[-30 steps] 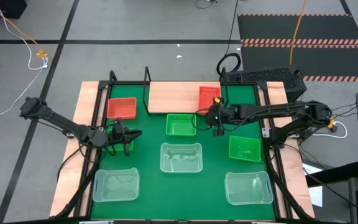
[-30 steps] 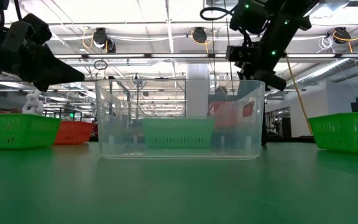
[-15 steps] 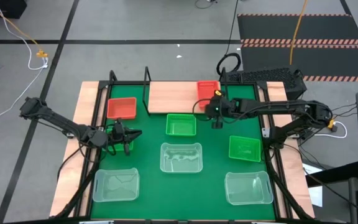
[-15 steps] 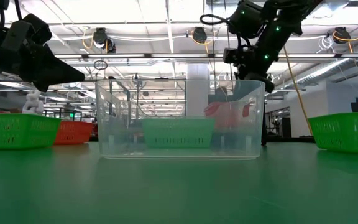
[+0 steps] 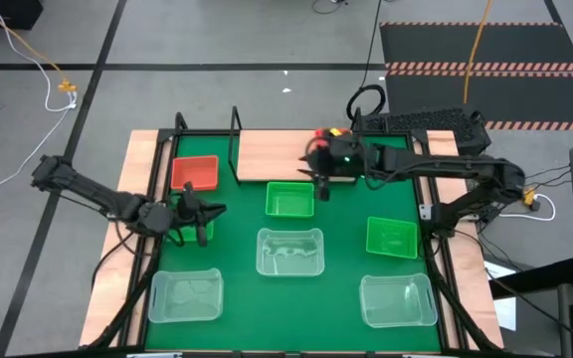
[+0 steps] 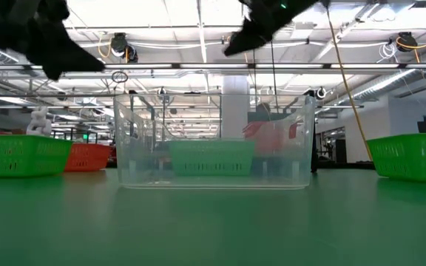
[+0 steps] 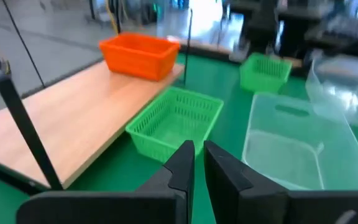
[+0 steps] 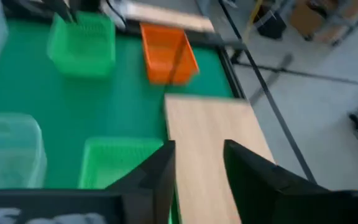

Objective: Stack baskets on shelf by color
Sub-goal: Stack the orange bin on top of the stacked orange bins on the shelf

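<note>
right jaws swung left off the red basket and now hang open and empty over the shelf. basket's parked at its right end. left jaws are closed on nothing. if that arm sweeps low, it could knock the basket off.

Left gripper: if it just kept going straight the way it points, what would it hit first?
Most likely the green basket lying right ahead of the left gripper. The red basket stands farther behind it, on the wooden shelf. Depth is hard to judge from here.
</note>
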Action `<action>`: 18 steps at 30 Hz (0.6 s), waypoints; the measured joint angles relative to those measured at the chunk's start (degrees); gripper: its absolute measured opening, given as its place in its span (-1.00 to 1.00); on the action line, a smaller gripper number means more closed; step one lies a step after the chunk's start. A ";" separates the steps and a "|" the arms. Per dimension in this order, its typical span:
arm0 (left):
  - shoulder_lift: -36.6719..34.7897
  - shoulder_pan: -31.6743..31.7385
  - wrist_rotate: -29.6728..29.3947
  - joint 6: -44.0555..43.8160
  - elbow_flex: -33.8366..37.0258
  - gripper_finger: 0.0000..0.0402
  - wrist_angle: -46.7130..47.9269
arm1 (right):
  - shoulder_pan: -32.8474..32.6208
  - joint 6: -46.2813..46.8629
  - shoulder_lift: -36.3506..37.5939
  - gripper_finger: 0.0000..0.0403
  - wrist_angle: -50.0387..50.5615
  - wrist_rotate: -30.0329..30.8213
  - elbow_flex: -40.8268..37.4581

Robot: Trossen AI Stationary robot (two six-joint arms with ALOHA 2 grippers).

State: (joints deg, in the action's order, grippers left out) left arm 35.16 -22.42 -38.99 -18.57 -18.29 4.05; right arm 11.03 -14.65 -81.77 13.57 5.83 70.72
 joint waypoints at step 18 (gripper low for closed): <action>3.42 0.02 -12.25 -7.03 -29.34 -0.81 42.58 | -10.01 -18.01 -37.20 0.00 -29.65 7.41 25.08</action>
State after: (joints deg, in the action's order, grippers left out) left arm 38.58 -22.41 -51.24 -25.60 -47.63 46.63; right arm 1.02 -32.66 -118.97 -16.08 13.23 95.79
